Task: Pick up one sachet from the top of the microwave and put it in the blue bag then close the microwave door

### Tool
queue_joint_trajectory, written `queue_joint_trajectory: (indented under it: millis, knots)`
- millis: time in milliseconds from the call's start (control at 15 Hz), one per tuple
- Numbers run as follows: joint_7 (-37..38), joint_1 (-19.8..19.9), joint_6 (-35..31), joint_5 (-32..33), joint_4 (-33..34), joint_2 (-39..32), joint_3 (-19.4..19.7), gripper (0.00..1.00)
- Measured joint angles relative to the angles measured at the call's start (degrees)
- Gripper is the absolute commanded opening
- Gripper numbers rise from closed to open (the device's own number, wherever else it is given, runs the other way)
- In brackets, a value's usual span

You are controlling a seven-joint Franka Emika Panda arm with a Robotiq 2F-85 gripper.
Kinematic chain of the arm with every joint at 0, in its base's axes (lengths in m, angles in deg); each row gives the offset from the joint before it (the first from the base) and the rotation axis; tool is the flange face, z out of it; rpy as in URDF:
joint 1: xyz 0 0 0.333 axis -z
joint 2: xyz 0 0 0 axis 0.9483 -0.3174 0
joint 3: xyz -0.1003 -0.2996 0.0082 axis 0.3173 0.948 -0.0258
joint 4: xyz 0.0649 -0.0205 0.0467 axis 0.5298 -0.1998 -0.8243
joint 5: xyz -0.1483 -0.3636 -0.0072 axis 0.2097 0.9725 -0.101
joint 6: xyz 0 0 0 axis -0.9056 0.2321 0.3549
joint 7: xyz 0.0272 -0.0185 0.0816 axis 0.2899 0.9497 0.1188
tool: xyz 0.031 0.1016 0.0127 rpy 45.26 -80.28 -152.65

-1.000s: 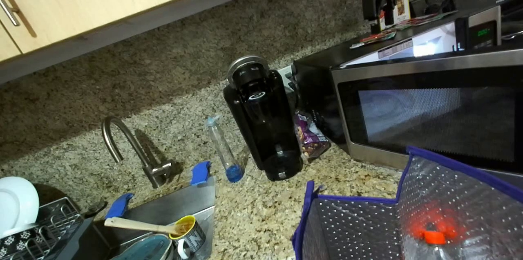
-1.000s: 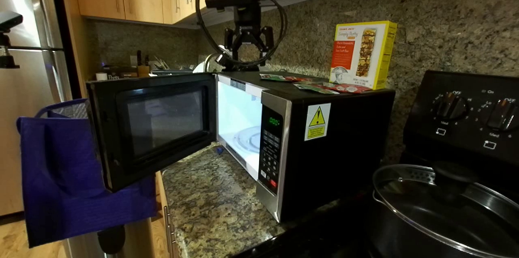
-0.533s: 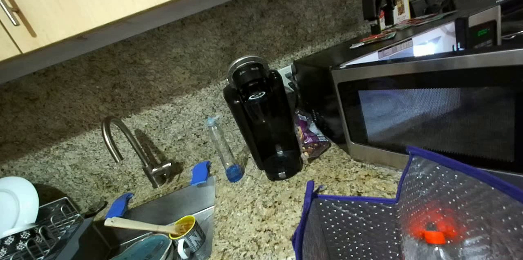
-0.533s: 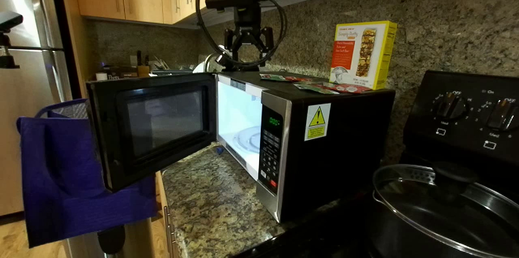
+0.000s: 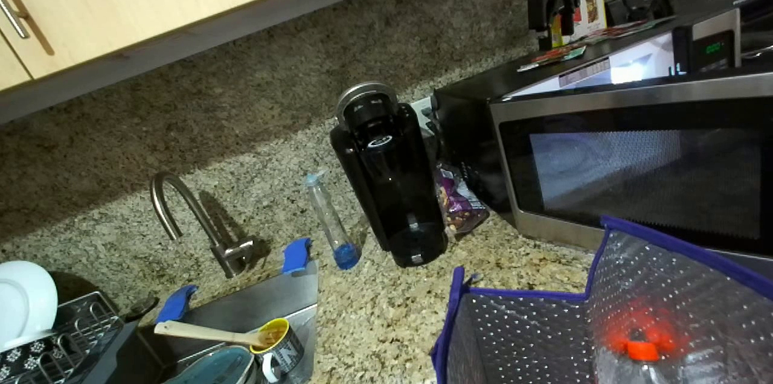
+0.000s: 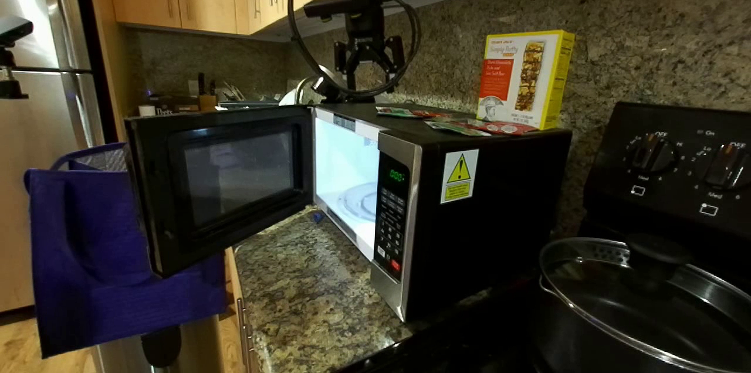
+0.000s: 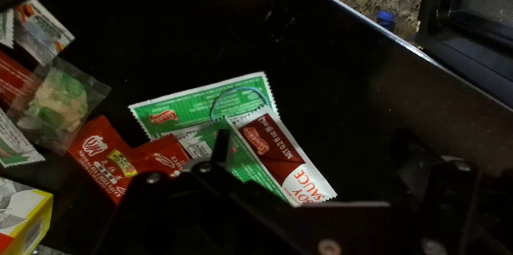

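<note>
Several sachets lie on the black top of the microwave [image 6: 481,232]. In the wrist view, a green sachet [image 7: 188,106] is partly under a red-and-white soy sauce sachet [image 7: 276,154], with red sachets [image 7: 102,154] to the left. My gripper [image 7: 320,152] stands open above them, nothing between its fingers; one finger [image 7: 223,146] overlaps the green packets from this angle. In an exterior view the gripper [image 6: 371,77] hangs over the microwave's far end. The microwave door [image 6: 234,176] is swung wide. The blue bag [image 5: 519,336] gapes in front of it, holding an orange-capped bottle.
A yellow-and-white box [image 6: 522,80] stands upright at the back of the microwave top. Beside the microwave are a black coffee maker [image 5: 392,185] and a slim clear bottle [image 5: 329,221]. A lidded pot [image 6: 639,302] sits on the stove side.
During the last half second the gripper has shifted a short way toward the back wall, above the microwave top. Its jaws stay open. Sachets, bag and door have not moved.
</note>
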Motion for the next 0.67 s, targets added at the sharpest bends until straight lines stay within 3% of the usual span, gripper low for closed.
queue_joint_trajectory:
  millis: [667]
  knots:
    - [5.1, -0.2, -0.67, -0.62, -0.22, -0.12, -0.25, 1.0]
